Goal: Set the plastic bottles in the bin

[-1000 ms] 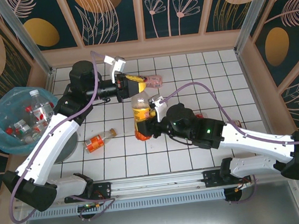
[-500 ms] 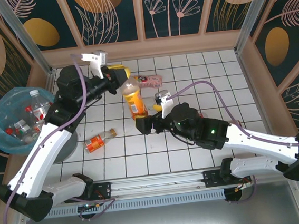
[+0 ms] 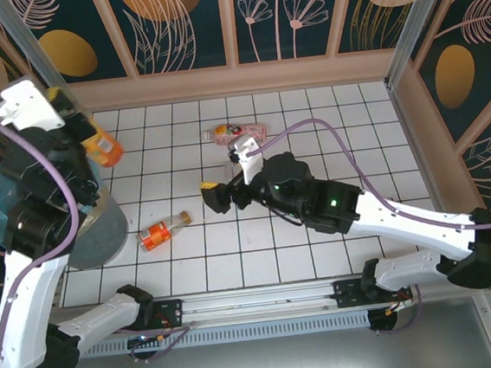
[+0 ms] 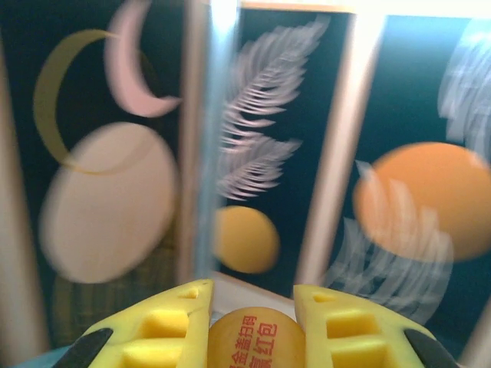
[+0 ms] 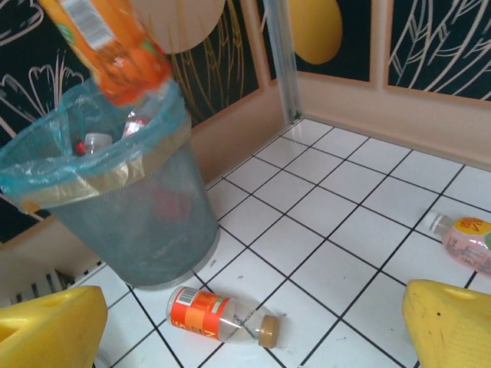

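L gripper (image 4: pixel 252 303) clamped on orange bottle (image 5: pixel 115 47) | over bin (image 5: pixel 146 226) rim, far left | centre over mouth b4 release | R gripper (image 3: pixel 214 196) jaws apart, empty

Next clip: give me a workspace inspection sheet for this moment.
Surface: white tiled table.
Job's things: orange bottle held raised by the bin, other bottles inside; red-label bottle and pink-label bottle lying on the tiles.
Clutter: nothing seen.
Tools: left tool shut on the orange bottle; right tool open, empty.
Cables: purple cable arching over the right arm, another along the left arm.
Surroundings: dark floral wall panels in wooden frames.
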`<state>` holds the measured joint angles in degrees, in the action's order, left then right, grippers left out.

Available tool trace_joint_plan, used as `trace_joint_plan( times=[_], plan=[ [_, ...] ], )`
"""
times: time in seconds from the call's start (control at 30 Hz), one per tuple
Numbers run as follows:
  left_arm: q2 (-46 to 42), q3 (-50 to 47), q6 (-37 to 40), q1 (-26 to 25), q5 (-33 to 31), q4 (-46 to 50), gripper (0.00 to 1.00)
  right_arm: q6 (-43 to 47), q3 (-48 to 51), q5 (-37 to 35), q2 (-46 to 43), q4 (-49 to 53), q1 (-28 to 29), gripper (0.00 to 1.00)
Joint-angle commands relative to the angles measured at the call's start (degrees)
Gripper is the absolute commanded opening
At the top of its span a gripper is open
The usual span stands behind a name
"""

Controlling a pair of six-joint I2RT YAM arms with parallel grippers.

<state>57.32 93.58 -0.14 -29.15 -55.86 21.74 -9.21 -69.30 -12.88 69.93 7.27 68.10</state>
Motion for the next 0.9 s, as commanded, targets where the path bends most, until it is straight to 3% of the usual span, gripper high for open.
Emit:
trace_joint_plan(
  times=[0.0, 0.13, 0.3, 0.43, 0.53, 0.6, 0.7, 0.77, 0.83, 0.87],
  plan=[
    [-3.76, 2.47, 10.40, 0.18, -18.66, -1.37, 0.00, 3.49, -3.65, 4.59, 2.38, -1.56, 0.65, 0.99],
    [-4.91, 5.56, 10.80, 0.16, -25.31, 2.69, 0.00, 4.03, -5.10, 8.62, 4.31, -2.12, 1.06, 0.99],
    [-4.91, 1.80, 8.35, 0.17, -29.87, 7.91, 0.00, 4.78, -5.42, 11.43, 5.43, -2.43, 1.42, 0.99],
    [-8.10, -3.87, 2.12, 0.16, -27.29, 8.97, 0.00, 4.52, -5.78, 11.80, 5.82, -2.81, 1.53, 0.99],
    [-11.03, -10.77, 6.35, 0.21, -28.75, 2.04, 0.00, 4.07, -6.29, 11.74, 6.19, -2.78, 2.08, 0.99],
    [-10.80, -13.76, 7.22, 0.23, -29.46, 2.22, 0.00, 3.86, -5.80, 11.63, 6.02, -3.21, 2.68, 0.99],
    [-8.91, -13.08, -2.75, 0.51, -26.38, 13.02, 0.00, 2.87, -4.07, 10.64, 5.66, -4.75, 3.57, 0.99],
    [-7.73, -13.63, -4.88, 2.84, -24.40, 15.42, 0.00, 2.04, -3.56, 10.63, 5.82, -5.16, 4.14, 0.99],
    [-6.90, -15.24, -5.20, 9.45, -17.24, 14.97, 0.00, 2.02, -3.52, 10.45, 6.08, -5.19, 4.80, 0.99],
    [-6.41, -16.30, -5.67, 14.75, -10.70, 14.62, 0.00, 2.25, -3.67, 10.19, 6.25, -4.97, 5.22, 0.99]
  ],
)
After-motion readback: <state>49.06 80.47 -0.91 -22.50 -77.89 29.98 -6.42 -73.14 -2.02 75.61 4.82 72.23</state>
